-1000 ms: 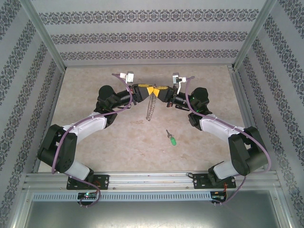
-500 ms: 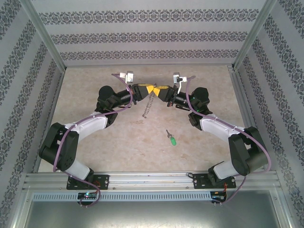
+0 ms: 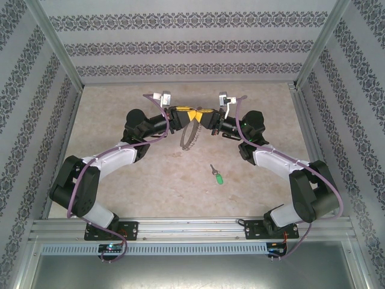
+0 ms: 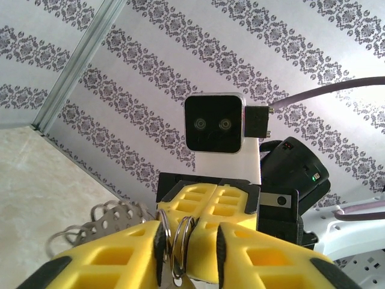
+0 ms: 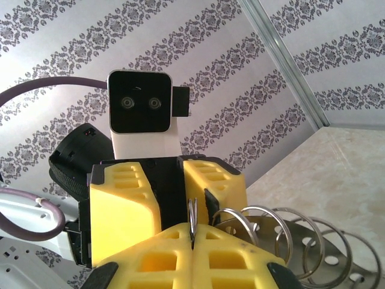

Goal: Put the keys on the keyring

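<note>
My two grippers meet tip to tip above the far middle of the table. The right gripper (image 3: 201,114) (image 5: 192,232) is shut on one split ring of the keyring (image 5: 192,212). The rest of the keyring (image 3: 187,136), a grey holed metal strip carrying several wire rings (image 5: 283,238), hangs below. The left gripper (image 3: 184,114) (image 4: 189,235) faces it with jaws apart. Two ring loops (image 4: 180,244) stand in that gap, one against the left pad, neither squeezed. The key (image 3: 218,176), green-headed with a short silver blade, lies on the table nearer the arms, well below both grippers.
Patterned walls close the table on the left, right and back, with metal posts (image 3: 57,45) at the corners. An aluminium rail (image 3: 192,226) carrying the arm bases runs along the near edge. Bare tabletop (image 3: 156,180) surrounds the key.
The left jaws have parted after being shut half a second ago. The hanging part of the keyring has swung and now curves leftward instead of hanging straight. The key has not moved.
</note>
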Robot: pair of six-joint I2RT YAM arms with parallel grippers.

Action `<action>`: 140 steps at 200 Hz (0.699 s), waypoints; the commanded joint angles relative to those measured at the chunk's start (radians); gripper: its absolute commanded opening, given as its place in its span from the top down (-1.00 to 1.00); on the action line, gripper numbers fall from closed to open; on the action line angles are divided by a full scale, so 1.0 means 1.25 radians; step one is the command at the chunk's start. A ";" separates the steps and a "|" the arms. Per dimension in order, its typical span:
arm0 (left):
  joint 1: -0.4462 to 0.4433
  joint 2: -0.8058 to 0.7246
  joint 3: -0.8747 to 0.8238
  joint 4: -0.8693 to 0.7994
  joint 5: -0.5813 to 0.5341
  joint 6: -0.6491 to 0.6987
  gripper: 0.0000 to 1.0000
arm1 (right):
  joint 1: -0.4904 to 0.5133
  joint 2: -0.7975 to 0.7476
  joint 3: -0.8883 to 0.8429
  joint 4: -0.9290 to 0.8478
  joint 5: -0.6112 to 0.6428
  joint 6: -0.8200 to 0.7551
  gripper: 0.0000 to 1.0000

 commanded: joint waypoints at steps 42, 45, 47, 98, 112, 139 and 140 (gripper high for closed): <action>-0.010 -0.028 -0.003 0.001 -0.024 0.030 0.45 | 0.000 -0.006 0.021 0.037 -0.012 -0.008 1.00; -0.009 -0.030 -0.005 0.001 -0.027 0.032 0.45 | -0.001 -0.006 0.020 0.036 -0.012 -0.008 1.00; -0.009 -0.031 -0.006 0.002 -0.029 0.034 0.45 | -0.001 -0.007 0.019 0.037 -0.012 -0.008 1.00; -0.010 -0.025 -0.002 0.013 -0.027 0.027 0.92 | -0.003 -0.009 0.016 0.034 -0.014 -0.010 1.00; -0.010 -0.019 0.000 0.020 -0.020 0.021 1.00 | -0.003 -0.009 0.018 0.035 -0.015 -0.009 1.00; -0.010 -0.007 0.001 0.047 -0.004 0.007 1.00 | -0.003 -0.002 0.025 0.040 -0.016 -0.003 1.00; -0.010 -0.007 0.001 0.047 -0.003 0.007 1.00 | -0.003 -0.002 0.025 0.039 -0.016 -0.002 1.00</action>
